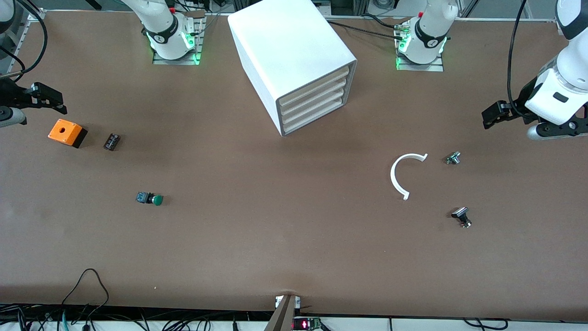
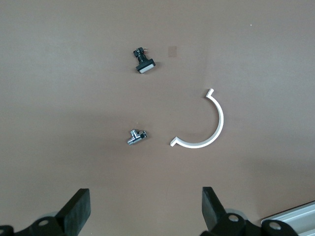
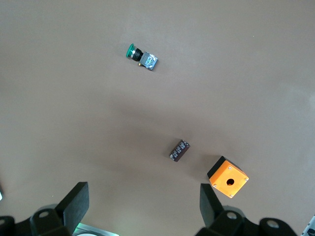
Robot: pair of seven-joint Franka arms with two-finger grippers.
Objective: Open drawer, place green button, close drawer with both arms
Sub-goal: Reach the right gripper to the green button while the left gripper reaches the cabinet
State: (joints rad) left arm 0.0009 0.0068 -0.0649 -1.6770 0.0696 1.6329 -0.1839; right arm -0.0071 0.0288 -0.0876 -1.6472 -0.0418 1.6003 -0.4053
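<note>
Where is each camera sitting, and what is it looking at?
Front view: high across the table, facing both arms' bases, the cabinet and both open grippers, left, right.
Left wrist view: looks down past its open fingers at the white arc.
Right wrist view: looks down at the green button.
Front shares both things.

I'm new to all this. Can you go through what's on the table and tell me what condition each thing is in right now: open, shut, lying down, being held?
cabinet: all four drawers shut.
drawer: lowest one, shut.
button: lying on its side, untouched.
orange box: resting on the table, hole up.
black-capped button: tipped over.
white curved piece: lying flat.
left gripper: open, empty.
right gripper: open, empty.
</note>
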